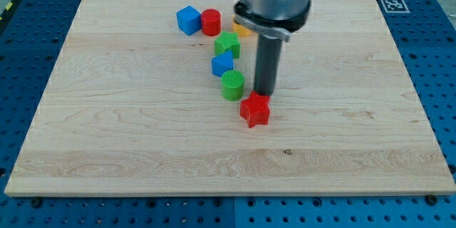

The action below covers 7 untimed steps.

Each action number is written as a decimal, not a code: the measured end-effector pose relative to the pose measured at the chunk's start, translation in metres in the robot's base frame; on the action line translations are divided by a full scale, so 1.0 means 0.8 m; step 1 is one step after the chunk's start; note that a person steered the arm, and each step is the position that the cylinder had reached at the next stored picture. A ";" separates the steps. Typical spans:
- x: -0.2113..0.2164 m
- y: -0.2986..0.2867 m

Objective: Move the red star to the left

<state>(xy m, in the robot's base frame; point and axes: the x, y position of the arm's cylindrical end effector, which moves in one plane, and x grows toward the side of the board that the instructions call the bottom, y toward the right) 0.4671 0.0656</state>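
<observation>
The red star (254,110) lies near the middle of the wooden board (107,128). My tip (265,95) stands just above the star and a little to its right in the view, touching or nearly touching its upper edge. A green cylinder (232,85) sits right beside the star at its upper left. A blue block (222,64) and a green star-like block (227,44) stand in a line above the cylinder.
A blue cube (189,20) and a red cylinder (211,23) stand side by side near the view's top. A yellow block (241,29) is partly hidden behind the arm. A fiducial marker (392,3) sits at the board's top right corner.
</observation>
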 end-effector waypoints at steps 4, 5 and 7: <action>0.059 0.042; 0.059 0.023; 0.059 -0.032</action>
<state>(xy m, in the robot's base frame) 0.5140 0.0397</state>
